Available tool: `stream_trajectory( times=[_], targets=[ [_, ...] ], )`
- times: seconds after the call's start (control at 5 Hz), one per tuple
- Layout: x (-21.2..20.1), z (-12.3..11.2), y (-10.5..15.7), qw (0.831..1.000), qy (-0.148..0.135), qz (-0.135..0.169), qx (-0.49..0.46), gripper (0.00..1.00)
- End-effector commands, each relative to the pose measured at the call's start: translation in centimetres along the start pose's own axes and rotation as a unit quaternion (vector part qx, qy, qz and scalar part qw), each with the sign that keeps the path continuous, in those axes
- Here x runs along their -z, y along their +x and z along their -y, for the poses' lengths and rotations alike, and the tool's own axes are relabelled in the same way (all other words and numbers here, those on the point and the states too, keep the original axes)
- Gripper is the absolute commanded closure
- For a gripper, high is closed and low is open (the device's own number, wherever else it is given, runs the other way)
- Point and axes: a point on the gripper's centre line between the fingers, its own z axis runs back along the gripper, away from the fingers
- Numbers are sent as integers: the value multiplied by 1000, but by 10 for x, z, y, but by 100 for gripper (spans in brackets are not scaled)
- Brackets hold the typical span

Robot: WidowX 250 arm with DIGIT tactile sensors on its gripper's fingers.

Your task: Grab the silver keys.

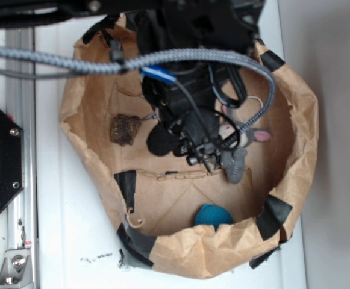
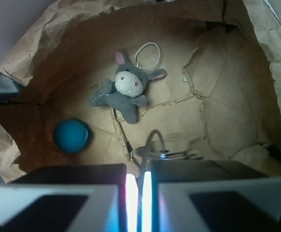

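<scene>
Pincer [image 2: 138,193] closed above silver keys [image 2: 171,154].

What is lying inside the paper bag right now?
A grey plush, a white loop, a blue ball and a brown lump. The gripper and arm cover part of the floor; only a sliver of the keys shows.

Brown paper bag [image 2: 237,111] with black tape; grey plush donkey [image 2: 125,92], white face, pink ears; teal ball [image 2: 70,136]; white loop [image 2: 148,54].

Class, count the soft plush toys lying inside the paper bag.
1: the grey plush lies mid-floor of the paper bag, beside the white loop. The gripper may hide others.
</scene>
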Motion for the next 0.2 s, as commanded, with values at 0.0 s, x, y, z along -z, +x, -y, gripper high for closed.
stream_trajectory(
  times=[0.0],
  targets=[
    [-17,-2,-4,1000,-11,25,6,100]
  ],
)
